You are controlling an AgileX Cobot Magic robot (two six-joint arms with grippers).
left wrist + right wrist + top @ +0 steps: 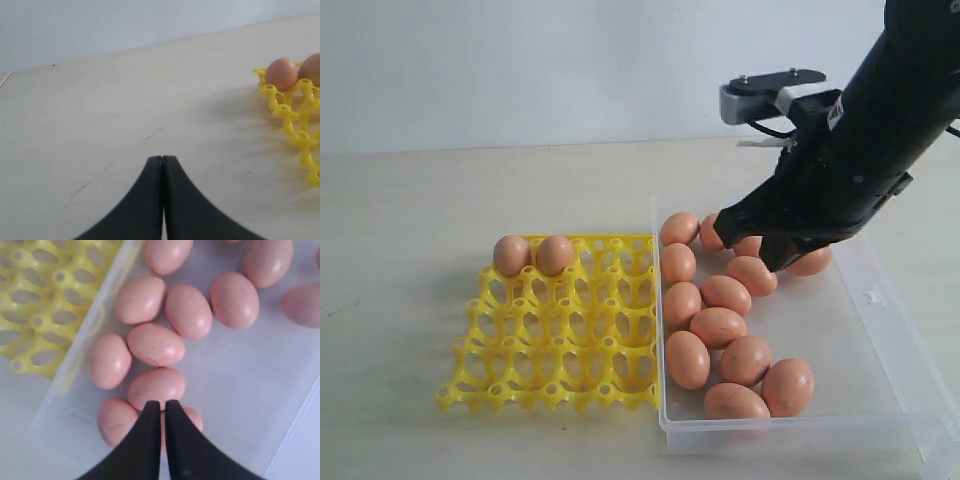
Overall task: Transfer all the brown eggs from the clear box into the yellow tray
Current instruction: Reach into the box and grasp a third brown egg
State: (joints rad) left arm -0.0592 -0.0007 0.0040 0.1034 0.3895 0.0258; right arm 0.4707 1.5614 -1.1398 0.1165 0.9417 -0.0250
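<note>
The brown eggs (717, 326) are split between two places on the pale table (420, 200): most lie loose in the clear box (790, 432), on the right in the exterior view, and two sit side by side in the yellow tray (560, 340), which lies just beside the box on its left. The box holds a dozen or so eggs, bunched toward the wall next to the tray, many touching one another, while its right side is bare. The tray's two eggs (511, 255) fill the first two cups of its far row; every other cup is open. The right arm reaches over the far end of the box, and its right gripper (161, 407) hangs well above the eggs there with its jaws pressed almost together and no egg between them. The left gripper (162, 159) is likewise pressed together on nothing, high over bare table beside the tray. By my reading the task is early, and the step in hand is taking the next egg from the box. That calls for spreading the right jaws, settling them astride one egg without nudging its neighbours, closing gently, then carrying it to the next free cup.
</note>
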